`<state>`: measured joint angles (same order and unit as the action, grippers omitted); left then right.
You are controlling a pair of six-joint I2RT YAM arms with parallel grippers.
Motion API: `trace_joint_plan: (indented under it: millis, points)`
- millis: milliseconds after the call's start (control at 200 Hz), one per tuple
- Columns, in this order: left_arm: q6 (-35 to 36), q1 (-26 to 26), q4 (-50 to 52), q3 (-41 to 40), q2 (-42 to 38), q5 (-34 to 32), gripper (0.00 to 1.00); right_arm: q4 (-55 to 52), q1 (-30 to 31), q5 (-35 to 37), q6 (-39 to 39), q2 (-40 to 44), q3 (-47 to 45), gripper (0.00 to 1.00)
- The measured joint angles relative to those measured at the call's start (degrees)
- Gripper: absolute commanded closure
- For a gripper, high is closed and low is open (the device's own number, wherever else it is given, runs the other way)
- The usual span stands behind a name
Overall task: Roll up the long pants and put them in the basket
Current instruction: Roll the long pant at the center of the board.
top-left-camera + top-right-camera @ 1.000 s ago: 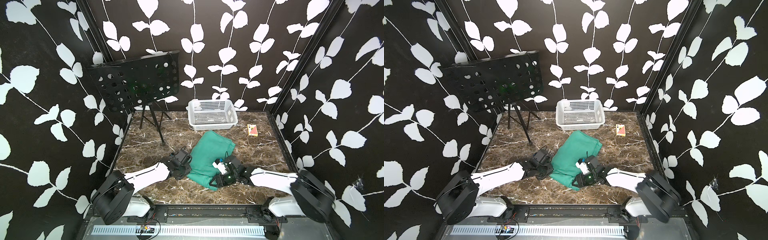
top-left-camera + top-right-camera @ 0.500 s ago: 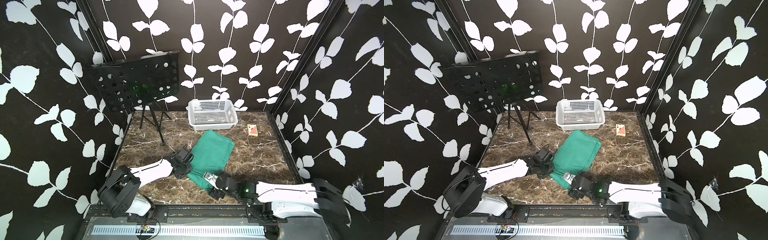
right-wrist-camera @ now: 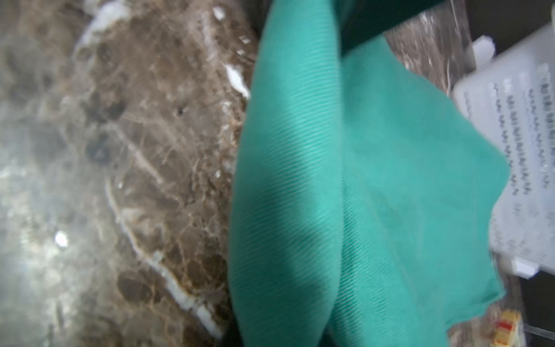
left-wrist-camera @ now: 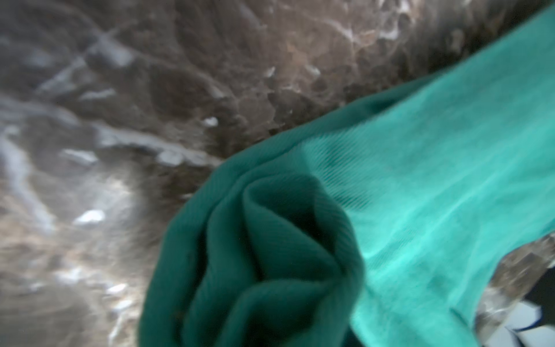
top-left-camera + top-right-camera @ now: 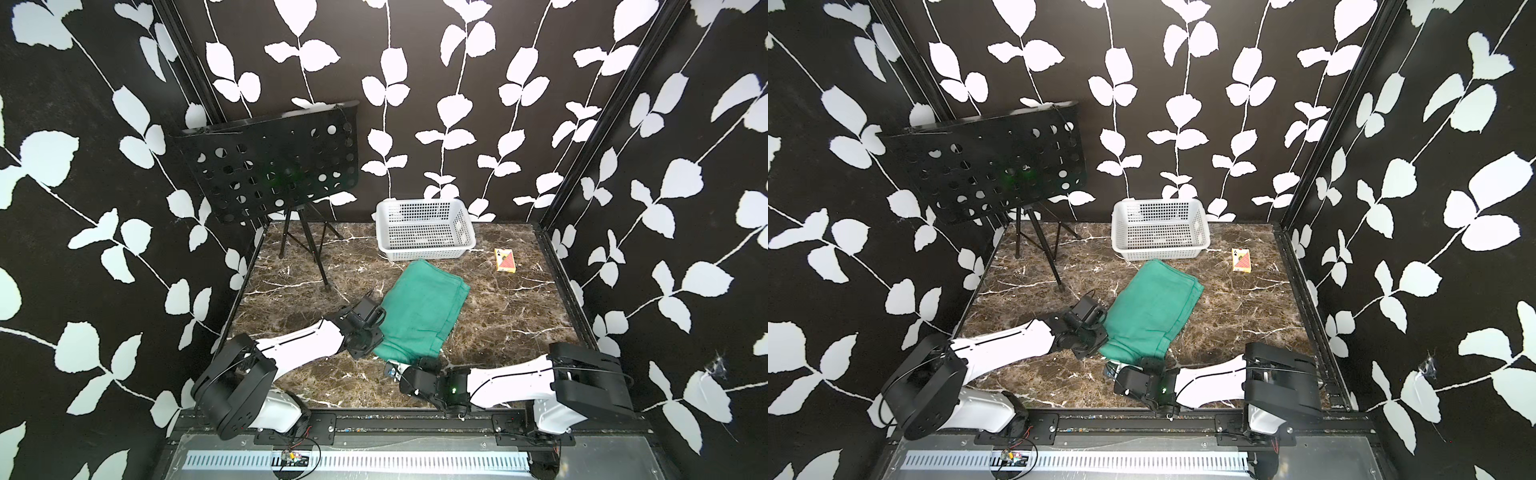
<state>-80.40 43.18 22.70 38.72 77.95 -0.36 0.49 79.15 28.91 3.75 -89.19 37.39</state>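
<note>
In both top views the pants (image 5: pixel 419 311) (image 5: pixel 1152 311) lie folded flat in the middle of the worktop (image 5: pixel 507 324), just in front of the basket (image 5: pixel 424 228). The left end effector (image 5: pixel 374 338) sits against their left edge, near the front; I cannot tell how wide it stands. The right end effector (image 5: pixel 395 368) is at their front corner, wide open.

The left wrist view shows bunched, layered folds of the pants (image 4: pixel 270 255) on marble.

The right wrist view shows the pants (image 3: pixel 330 180) close to the lens.
</note>
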Motion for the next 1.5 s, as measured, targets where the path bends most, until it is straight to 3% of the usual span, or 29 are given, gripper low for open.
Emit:
trace_joint_plan:
  millis: [115, 325, 425, 570, 655, 990, 1155, 1290, 1320, 1385, 1500]
  points:
    - [-1.9, 0.0, 2.2, -1.9, -7.8, -3.1, 0.29, -2.0, -4.0, -8.3, -4.3, 2.0, 0.8, 1.00]
    - [-1.3, 0.0, 2.6, -4.0, -22.2, -6.7, 0.29, -3.9, -14.8, -32.5, -12.9, 1.8, 4.2, 1.00]
    - [-0.9, 1.5, 1.6, -6.0, -24.2, -7.0, 0.35, -3.7, -19.3, -42.9, -17.2, 0.2, 5.5, 1.00]
    - [-2.0, 8.4, -1.0, -9.3, -23.6, -8.7, 0.34, -1.5, -25.7, -55.8, -24.4, -2.5, 5.5, 1.00]
    - [-2.6, 9.6, -3.7, -10.3, -20.9, -8.7, 0.32, 1.1, -28.5, -62.2, -28.7, -4.6, 5.4, 1.00]
    - [-0.8, 6.5, -16.0, -11.4, -11.8, -9.7, 0.29, 7.1, -32.2, -70.4, -36.0, -7.0, 3.6, 1.00]
    - [0.2, 3.6, -18.7, -11.3, -8.6, -8.9, 0.35, 9.7, -33.1, -72.0, -37.0, -7.2, 2.1, 1.00]
    - [0.8, 2.5, -19.6, -10.8, -5.2, -7.6, 0.49, 11.0, -33.1, -72.0, -37.6, -7.1, 1.4, 1.00]
    - [0.9, 2.4, -19.8, -10.3, -4.2, -7.3, 0.53, 11.0, -33.1, -71.6, -37.7, -6.9, 1.3, 0.91]
    - [1.0, 2.3, -20.3, -9.2, -2.1, -6.4, 0.57, 9.9, -33.1, -69.9, -37.8, -6.0, 1.2, 0.60]
    - [1.0, 2.3, -21.0, -7.7, 1.4, -4.8, 0.60, 3.5, -32.3, -62.1, -35.9, 0.1, 1.2, 0.42]
